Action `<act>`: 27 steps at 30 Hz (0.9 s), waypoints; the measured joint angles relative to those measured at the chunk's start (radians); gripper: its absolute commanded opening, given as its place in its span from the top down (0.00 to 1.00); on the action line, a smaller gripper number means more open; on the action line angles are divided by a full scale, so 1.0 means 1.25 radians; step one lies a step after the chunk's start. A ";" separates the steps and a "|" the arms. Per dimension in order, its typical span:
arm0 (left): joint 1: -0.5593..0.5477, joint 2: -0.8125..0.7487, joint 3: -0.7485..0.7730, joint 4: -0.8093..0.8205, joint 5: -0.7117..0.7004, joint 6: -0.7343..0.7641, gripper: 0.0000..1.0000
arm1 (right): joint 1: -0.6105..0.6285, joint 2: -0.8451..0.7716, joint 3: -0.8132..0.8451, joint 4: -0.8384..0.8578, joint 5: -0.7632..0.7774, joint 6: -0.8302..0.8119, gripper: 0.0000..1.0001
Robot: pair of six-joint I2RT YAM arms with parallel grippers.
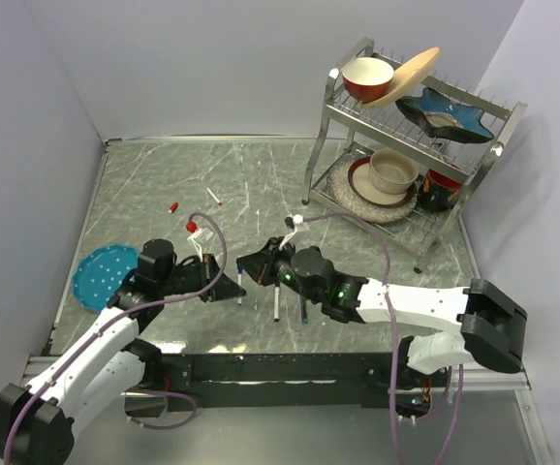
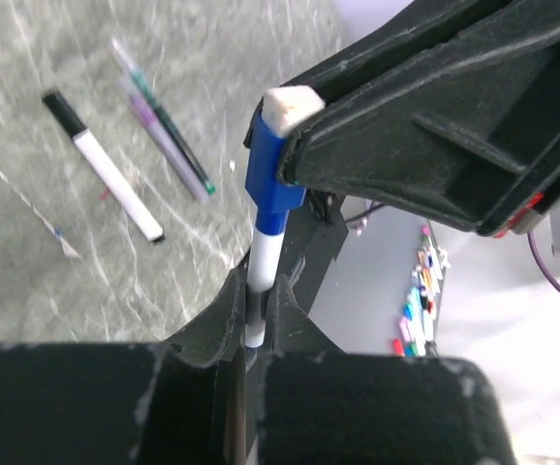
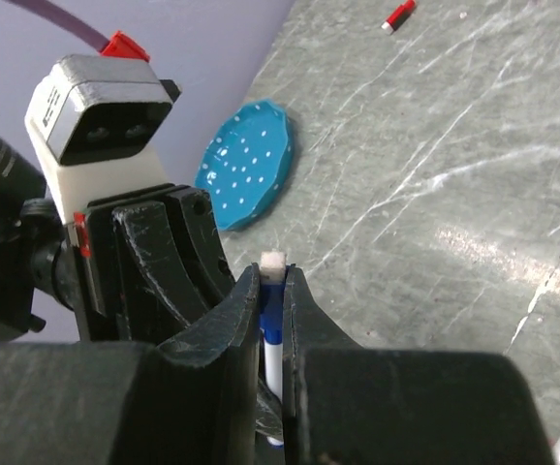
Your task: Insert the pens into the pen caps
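Entry, mid-air over the middle of the bench's [image 1: 261, 174] near edge: capping step in progress. The left gripper [image 2: 258, 295] is clamping tight on the white barrel of a pen [image 2: 259, 254]. The right gripper [image 3: 272, 283] is pinching shut on the blue cap [image 2: 268, 170], and the pen's blue tip is sitting in the cap's mouth. The next move is probably calling for a straight push along the barrel until it seats, then release. Just beyond, a white pen with a black end [image 2: 106, 167] and two thin pens [image 2: 169, 136] are lying loose. A red cap [image 1: 174, 206] is lying farther off toward the far-left corner.
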State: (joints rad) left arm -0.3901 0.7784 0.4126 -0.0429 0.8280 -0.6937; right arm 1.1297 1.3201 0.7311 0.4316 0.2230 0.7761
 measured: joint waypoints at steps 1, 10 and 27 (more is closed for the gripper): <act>0.000 -0.011 0.000 0.006 -0.007 -0.003 0.99 | -0.002 -0.003 0.029 -0.042 -0.002 -0.010 0.83; 0.031 -0.086 0.021 0.045 -0.194 -0.005 0.99 | -0.060 -0.128 0.134 -0.298 -0.099 -0.049 0.44; -0.196 0.180 0.053 -0.088 -0.517 -0.063 0.96 | -0.077 -0.350 -0.025 -0.408 -0.061 -0.097 0.15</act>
State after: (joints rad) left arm -0.6346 1.0035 0.4793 -0.1528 0.1822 -0.7719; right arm 1.0336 0.8829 0.6994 -0.0788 0.1463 0.6544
